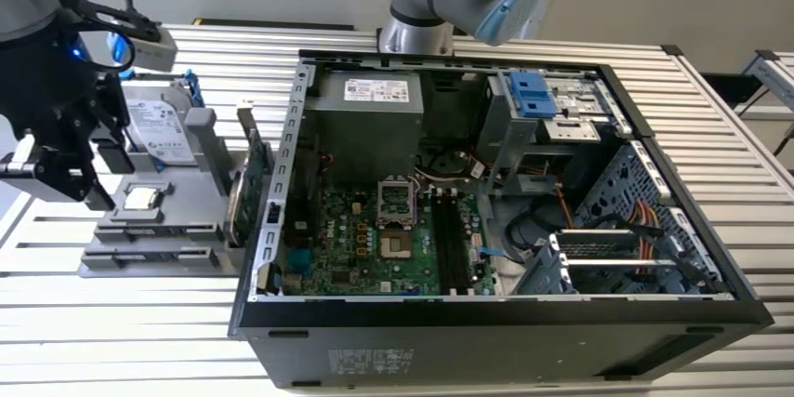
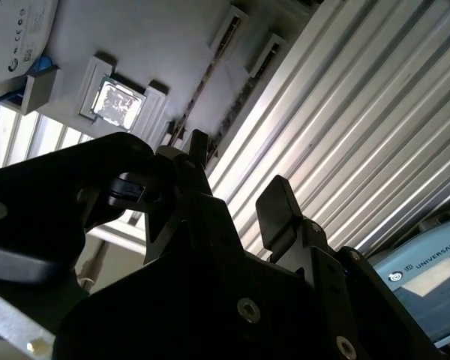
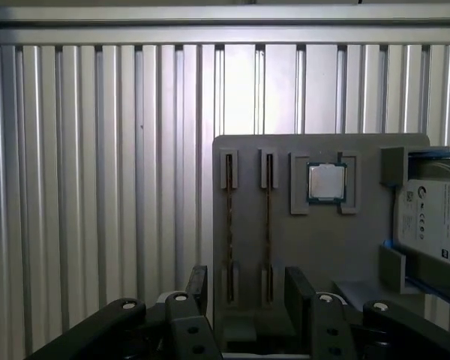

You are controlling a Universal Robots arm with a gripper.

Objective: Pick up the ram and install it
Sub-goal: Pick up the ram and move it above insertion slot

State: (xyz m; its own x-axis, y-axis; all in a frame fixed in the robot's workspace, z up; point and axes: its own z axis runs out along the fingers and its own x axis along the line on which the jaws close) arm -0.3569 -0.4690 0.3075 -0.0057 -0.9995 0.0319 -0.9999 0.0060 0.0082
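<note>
Gripper (image 1: 69,185): over the table's (image 1: 125,323) edge at the exterior view's left, hanging above the grey holder. Its fingers are spread wide with nothing between them, which I judge is the setup for a pick.
Holder (image 3: 330,247): lies flat on the table just beside the case and keeps each part in its own recess for a top-down reach.
Ram (image 3: 268,214): a thin stick standing on edge in a holder slot, not yet lifted, with a second like it in the next slot. The upright edge gives the fingers something to pinch.
Processor chip (image 3: 326,182): flat in its pocket.
Hard drive (image 1: 155,123): propped at the holder's far end.
Expansion card (image 1: 255,183): upright beside the case wall.
Computer case (image 1: 496,309): on its side and open, with the motherboard (image 1: 360,239) facing up.
</note>
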